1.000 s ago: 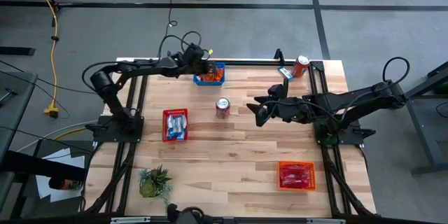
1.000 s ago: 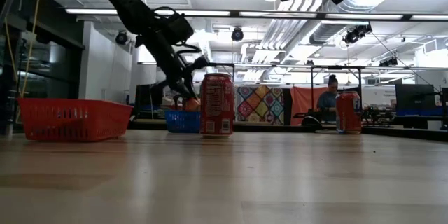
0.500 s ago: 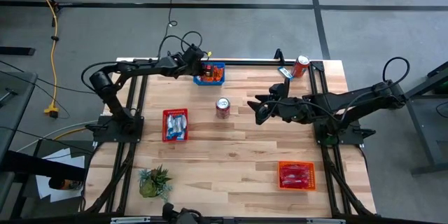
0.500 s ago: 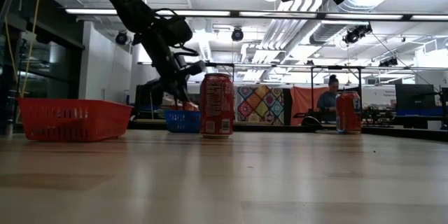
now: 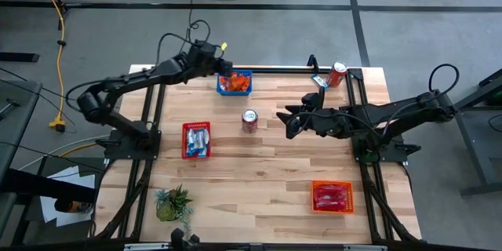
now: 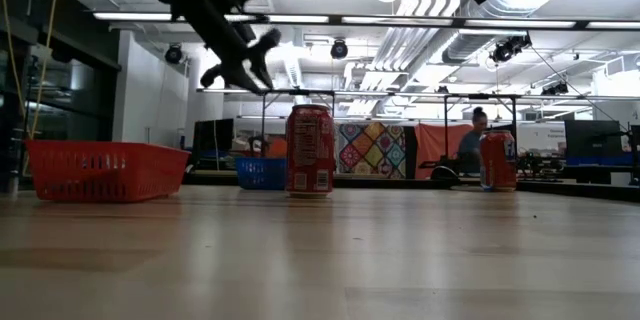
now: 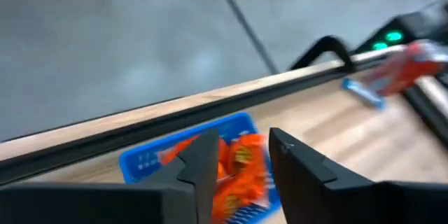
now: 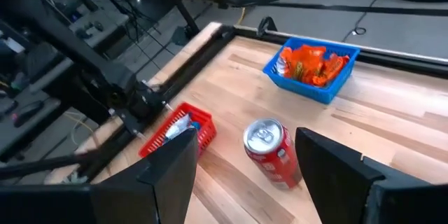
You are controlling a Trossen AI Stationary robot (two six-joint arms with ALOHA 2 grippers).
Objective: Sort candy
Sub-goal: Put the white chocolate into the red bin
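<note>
Orange candy point(image 7: 234, 162) in blue basket point(image 7: 143, 159), under left pincer point(image 7: 241, 155)

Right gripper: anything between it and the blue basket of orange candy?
Nothing directly: bare wood separates the right gripper from the blue plastic basket in the high view. The red-and-silver drink can stands just beside that line.

I see a drink can point(image 5: 249, 120) upright mid-table, a second can point(image 5: 337, 73) standing at the far right corner, a leafy plant point(image 5: 173, 203) near left, yellow cable point(image 5: 56, 27) on the floor far left.
</note>
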